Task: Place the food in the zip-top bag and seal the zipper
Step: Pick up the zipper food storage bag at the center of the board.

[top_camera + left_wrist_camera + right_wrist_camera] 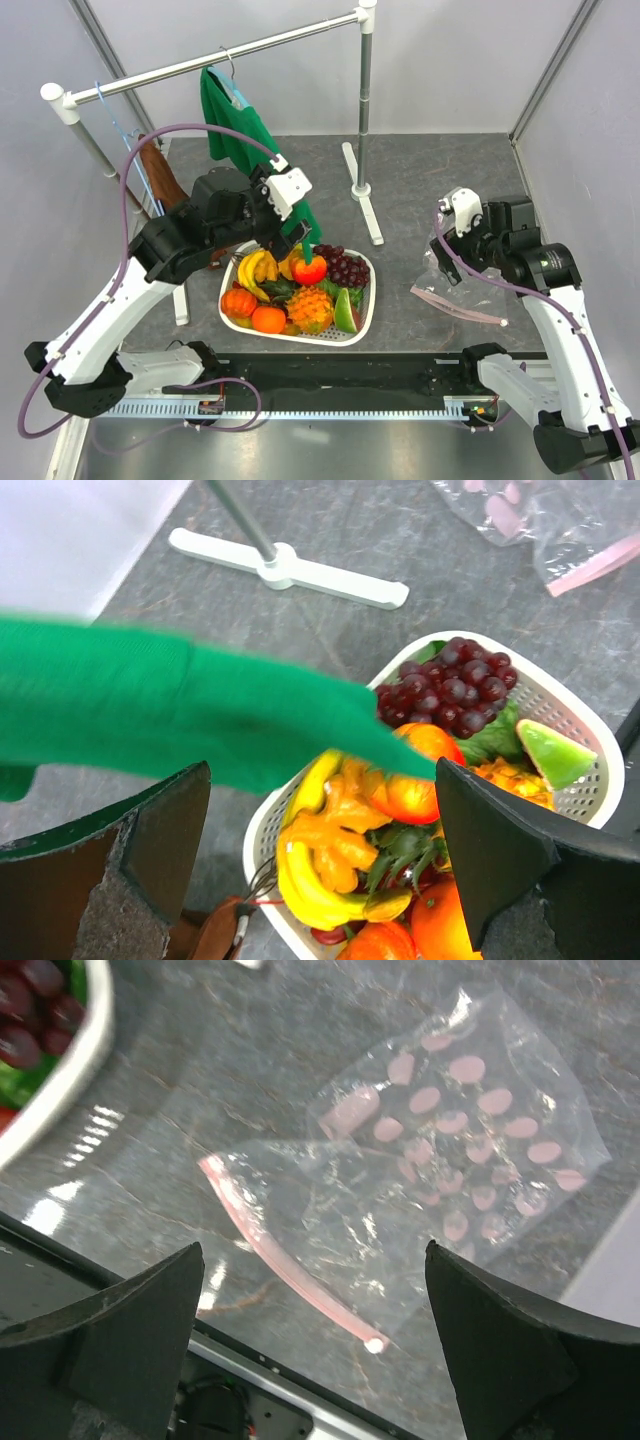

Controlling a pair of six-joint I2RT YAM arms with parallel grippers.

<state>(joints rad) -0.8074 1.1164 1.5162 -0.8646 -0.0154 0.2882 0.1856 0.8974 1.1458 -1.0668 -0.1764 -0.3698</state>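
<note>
The food lies in a white perforated basket (365,300): bananas (258,270), a round red-orange fruit (309,270), purple grapes (345,267), a pineapple (311,308) and a pumpkin (238,302). My left gripper (272,228) hovers open and empty above the basket's back left; in the left wrist view (320,870) the bananas (300,870) lie below between its fingers. The clear zip-top bag (455,285) lies flat to the right of the basket, its pink zipper (462,307) on the near side. My right gripper (315,1350) is open and empty above the bag (440,1160) and zipper (290,1260).
A clothes rack stands at the back with a green shirt (240,130) whose hem hangs across the left wrist view (180,710). The rack's white foot (362,190) rests behind the basket. A brown garment (160,180) hangs at the left. The arms' black base rail (340,375) runs along the near edge.
</note>
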